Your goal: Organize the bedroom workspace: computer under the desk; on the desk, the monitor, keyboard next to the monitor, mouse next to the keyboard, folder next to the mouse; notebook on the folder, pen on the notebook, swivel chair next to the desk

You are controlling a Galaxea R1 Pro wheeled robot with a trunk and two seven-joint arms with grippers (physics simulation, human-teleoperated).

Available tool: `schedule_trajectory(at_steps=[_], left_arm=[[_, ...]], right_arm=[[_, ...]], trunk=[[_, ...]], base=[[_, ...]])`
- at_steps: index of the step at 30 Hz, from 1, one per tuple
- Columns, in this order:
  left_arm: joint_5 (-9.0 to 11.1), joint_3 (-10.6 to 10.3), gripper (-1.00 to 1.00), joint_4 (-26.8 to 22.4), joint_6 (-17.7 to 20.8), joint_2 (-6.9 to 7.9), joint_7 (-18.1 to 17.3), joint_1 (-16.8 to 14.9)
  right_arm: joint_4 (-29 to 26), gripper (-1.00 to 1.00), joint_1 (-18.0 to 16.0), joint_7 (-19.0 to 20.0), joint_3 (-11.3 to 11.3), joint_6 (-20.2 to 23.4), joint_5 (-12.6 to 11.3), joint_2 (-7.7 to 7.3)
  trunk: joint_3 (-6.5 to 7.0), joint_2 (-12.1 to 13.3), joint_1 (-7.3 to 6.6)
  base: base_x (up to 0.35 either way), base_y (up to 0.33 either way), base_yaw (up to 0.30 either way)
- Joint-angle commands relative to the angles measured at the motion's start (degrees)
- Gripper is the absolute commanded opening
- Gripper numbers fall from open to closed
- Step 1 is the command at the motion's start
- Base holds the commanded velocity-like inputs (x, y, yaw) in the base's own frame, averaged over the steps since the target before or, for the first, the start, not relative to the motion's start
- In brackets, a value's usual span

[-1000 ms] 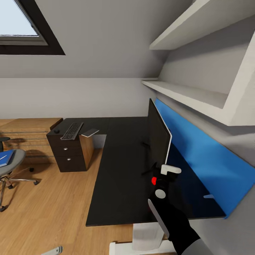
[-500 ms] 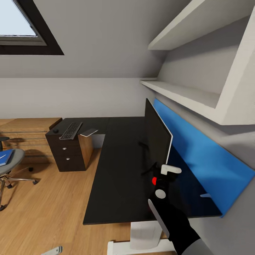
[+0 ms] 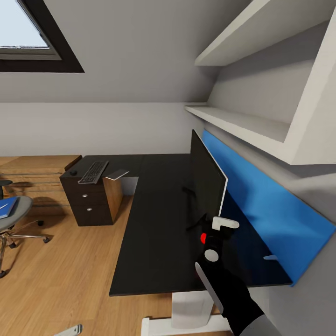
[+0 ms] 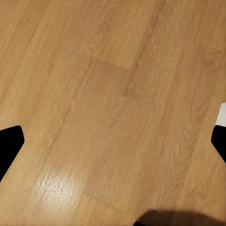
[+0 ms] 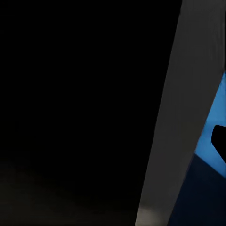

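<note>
The wide black monitor (image 3: 205, 182) stands edge-on on the glossy black desk (image 3: 154, 224). My right gripper (image 3: 215, 227) is at its near lower corner, by the red dot. In the right wrist view the monitor's dark screen (image 5: 80, 103) and grey edge lie close ahead, with one fingertip (image 5: 219, 143) set wide; the gripper looks open. The keyboard (image 3: 94, 171), mouse (image 3: 73, 173) and grey-white notebook (image 3: 117, 174) lie on the far drawer end. The blue folder (image 3: 7, 207) rests on the swivel chair (image 3: 14, 219) at the left. My left gripper (image 4: 113, 146) hangs open over wooden floor.
A blue panel (image 3: 266, 205) lines the wall behind the desk, with white shelves (image 3: 233, 122) above it. A light wooden chest (image 3: 37, 172) stands beyond the black drawer unit (image 3: 86, 203). Open wooden floor (image 3: 60, 275) lies between the chair and the desk.
The whole head view slid slightly between the earliest frame and the middle one, so the camera moved. The right gripper and monitor keep the same relation; nothing differs since.
</note>
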Motion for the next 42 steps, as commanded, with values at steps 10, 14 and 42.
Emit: schedule_trajectory(at_steps=[10,14,42], left_arm=[[-0.4,0.0,1.00,-0.2,0.4,-0.02,0.1,0.0],[-0.4,0.0,1.00,-0.1,0.4,-0.02,0.1,0.0],[-0.3,0.1,1.00,0.1,0.5,0.15,0.1,0.0]], right_arm=[[-0.2,1.00,-0.1,-0.4,0.1,0.3,-0.2,-0.05],[-0.1,1.00,-0.1,-0.3,0.1,0.3,-0.2,-0.07],[0.4,1.00,-0.1,-0.3,0.1,0.3,-0.5,-0.04]], trunk=[[-0.06,0.0,0.00],[-0.06,0.0,0.00],[-0.06,0.0,0.00]], base=[[0.000,0.000,0.000],[-0.110,0.000,0.000],[-0.325,0.000,0.000]])
